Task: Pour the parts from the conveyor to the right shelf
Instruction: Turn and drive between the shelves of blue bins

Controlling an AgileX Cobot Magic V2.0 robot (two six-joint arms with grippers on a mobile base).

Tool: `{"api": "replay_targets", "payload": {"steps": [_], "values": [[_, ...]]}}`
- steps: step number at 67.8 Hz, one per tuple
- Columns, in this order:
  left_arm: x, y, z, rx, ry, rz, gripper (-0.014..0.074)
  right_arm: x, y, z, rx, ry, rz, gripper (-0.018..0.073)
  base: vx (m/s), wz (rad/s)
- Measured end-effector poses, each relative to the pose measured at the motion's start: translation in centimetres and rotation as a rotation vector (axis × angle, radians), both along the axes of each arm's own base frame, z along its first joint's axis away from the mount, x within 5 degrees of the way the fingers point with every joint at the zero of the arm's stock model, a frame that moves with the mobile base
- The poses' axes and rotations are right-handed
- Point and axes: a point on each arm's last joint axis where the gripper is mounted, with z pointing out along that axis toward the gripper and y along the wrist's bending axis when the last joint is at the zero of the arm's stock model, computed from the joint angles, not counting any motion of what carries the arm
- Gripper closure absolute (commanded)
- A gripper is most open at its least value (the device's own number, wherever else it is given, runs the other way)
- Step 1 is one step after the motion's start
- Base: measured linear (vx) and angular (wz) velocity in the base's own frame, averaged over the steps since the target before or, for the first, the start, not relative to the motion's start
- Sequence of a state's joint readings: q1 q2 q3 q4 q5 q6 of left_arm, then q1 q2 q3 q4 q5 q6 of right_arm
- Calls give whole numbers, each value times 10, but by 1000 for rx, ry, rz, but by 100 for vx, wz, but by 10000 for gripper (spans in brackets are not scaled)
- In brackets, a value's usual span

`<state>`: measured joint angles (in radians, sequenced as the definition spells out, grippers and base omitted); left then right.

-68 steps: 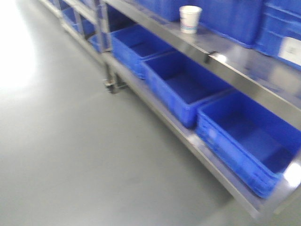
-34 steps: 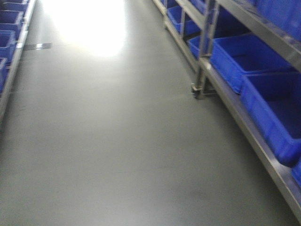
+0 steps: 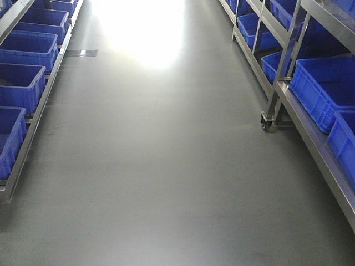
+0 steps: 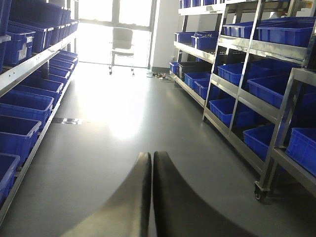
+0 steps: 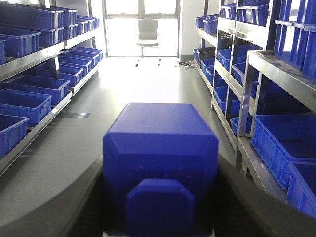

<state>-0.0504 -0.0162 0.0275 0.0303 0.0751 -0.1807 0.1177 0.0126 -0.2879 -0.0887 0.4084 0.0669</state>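
Observation:
In the right wrist view my right gripper (image 5: 161,170) is shut on a blue plastic box (image 5: 160,133), which fills the space between the two dark fingers (image 5: 91,190). Its contents are hidden. In the left wrist view my left gripper (image 4: 151,155) is shut with nothing between the fingers (image 4: 136,192). Both point down an aisle. The right shelf (image 3: 313,136) is a steel rack with open blue bins (image 3: 324,88). No conveyor is in view. Neither gripper shows in the front view.
A left rack (image 3: 30,130) holds more blue bins (image 3: 19,86). Grey floor (image 3: 161,155) runs between the racks. The right rack's caster leg (image 3: 268,119) stands at the aisle edge. An office chair (image 5: 148,32) stands at the far end by bright windows.
The front view has swung left, from facing the right shelf's bins and a white cup to looking straight down the aisle. The cup is out of view now.

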Motion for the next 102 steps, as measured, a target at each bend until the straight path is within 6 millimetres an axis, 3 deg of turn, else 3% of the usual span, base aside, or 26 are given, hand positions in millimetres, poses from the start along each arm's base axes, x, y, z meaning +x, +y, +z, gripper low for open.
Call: {"api": "replay_targets", "payload": {"steps": [54,102], "values": [[0,0,0,0,0,0,603,0,0,0,0,0,0,564,49,-9],[0,0,0,0,0,0,603,0,0,0,0,0,0,564,62,13]]}}
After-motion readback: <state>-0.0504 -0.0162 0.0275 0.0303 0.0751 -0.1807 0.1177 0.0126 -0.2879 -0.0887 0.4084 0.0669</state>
